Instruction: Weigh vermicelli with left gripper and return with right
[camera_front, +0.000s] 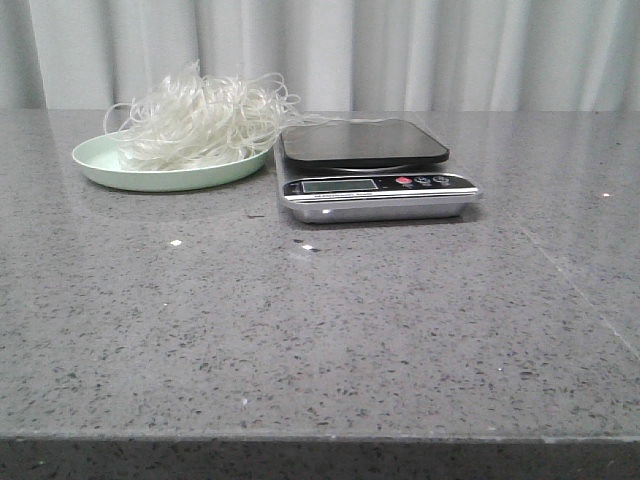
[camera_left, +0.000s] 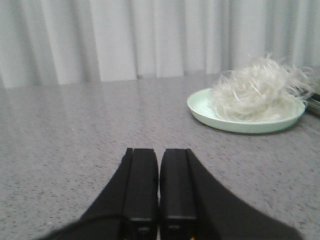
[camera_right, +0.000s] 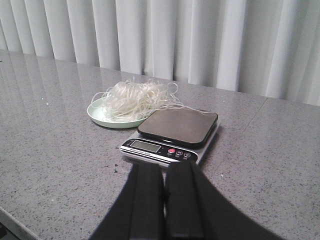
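The vermicelli is a fluffy whitish nest on a pale green plate at the back left of the table, right beside a silver kitchen scale with a bare black platform. A few strands reach over the scale's edge. The vermicelli also shows in the left wrist view and the right wrist view. My left gripper is shut and empty, low over the table, well short of the plate. My right gripper is shut and empty, just short of the scale. Neither gripper shows in the front view.
A pleated grey-white curtain hangs behind the speckled grey table. Small white crumbs lie on the table in front of the plate and scale. The table's front edge runs along the bottom of the front view.
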